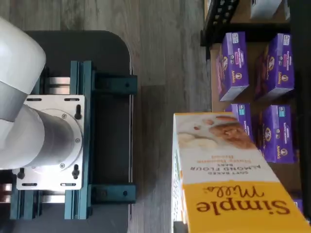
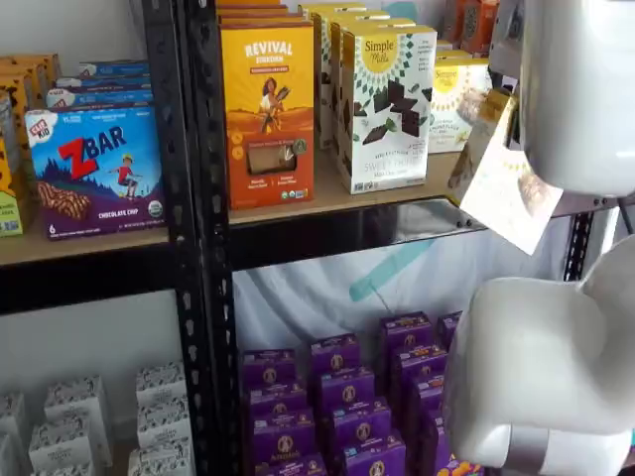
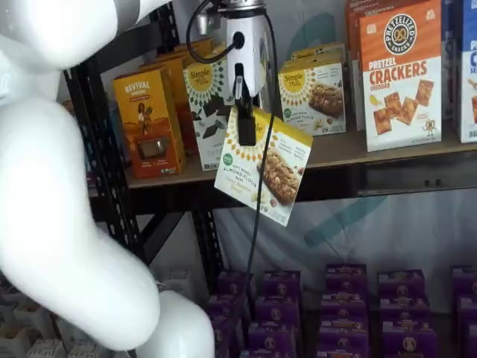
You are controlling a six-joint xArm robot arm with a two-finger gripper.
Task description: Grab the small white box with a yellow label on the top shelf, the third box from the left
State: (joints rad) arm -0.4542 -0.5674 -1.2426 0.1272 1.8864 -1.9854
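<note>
One small white box (image 3: pixel 262 165) with a yellow label is counted hanging tilted in front of the top shelf (image 3: pixel 387 149). One orange Revival carton (image 3: pixel 148 121), one tall white carton with chocolate pieces (image 2: pixel 385 106) and one pretzel cracker carton (image 3: pixel 400 74) are seen fronting their rows. One row of Zbar boxes (image 2: pixel 96 171) is counted at left. Four purple boxes (image 1: pixel 234 65) are seen in the wrist view.

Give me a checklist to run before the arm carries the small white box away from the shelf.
1. Gripper shut on the small white box: ok.
2. Box off the top shelf, hanging in front of it: ok.
3. Box hanging level: not ok, tilted.
4. How deep the fingers sit on the box: cannot tell.
5. Neighbouring cartons upright: the chocolate carton and the cracker carton, ok.
</note>
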